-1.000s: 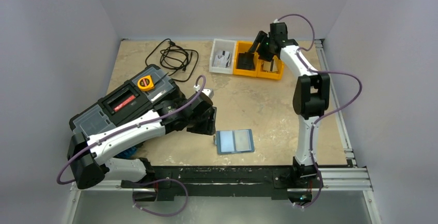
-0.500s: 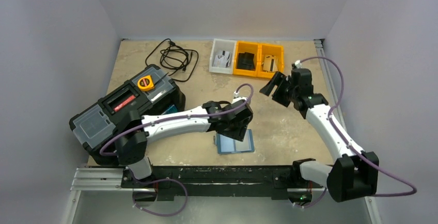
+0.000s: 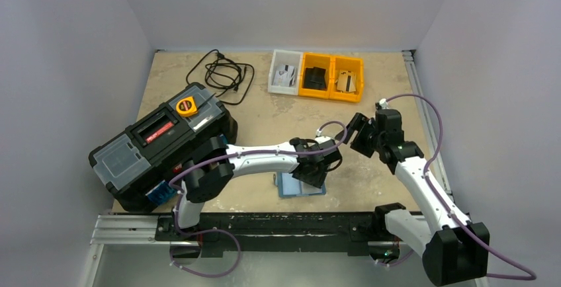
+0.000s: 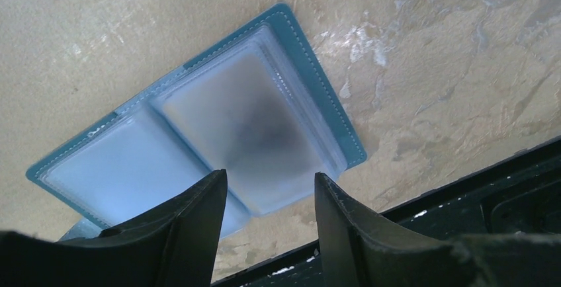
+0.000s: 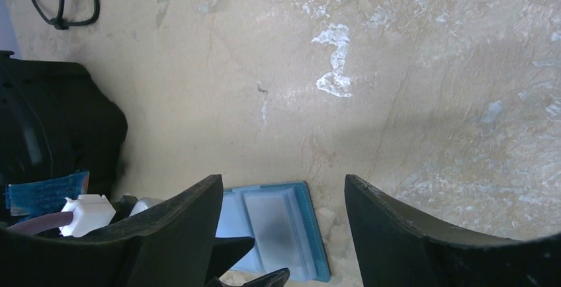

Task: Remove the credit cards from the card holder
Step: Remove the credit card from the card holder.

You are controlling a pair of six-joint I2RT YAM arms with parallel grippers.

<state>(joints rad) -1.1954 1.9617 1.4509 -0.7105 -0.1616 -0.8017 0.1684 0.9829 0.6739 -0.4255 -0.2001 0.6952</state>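
The card holder [image 3: 296,187] lies open and flat near the table's front edge, light blue inside with a teal rim. It also shows in the left wrist view [image 4: 198,122] and the right wrist view [image 5: 281,224]. Its right clear pocket looks pale grey with a dark smudge; I cannot tell whether a card is inside. My left gripper [image 3: 316,176] is open and empty, just above the holder's right panel [image 4: 271,178]. My right gripper [image 3: 358,129] is open and empty, above the table, up and to the right of the holder [image 5: 283,181]. A grey-white card [image 3: 285,75], a black card [image 3: 315,77] and a tan card [image 3: 344,81] lie in the bins.
A white bin [image 3: 278,57] and two yellow bins [image 3: 329,95] stand at the back. A large black toolbox [image 3: 159,143] with a yellow tape measure [image 3: 186,106] sits at the left. A black cable [image 3: 221,72] lies at the back left. A black rail [image 4: 463,188] runs along the front edge.
My left arm has reached right from the toolbox to over the card holder. My right arm has come back from the yellow bins to the middle right of the table.
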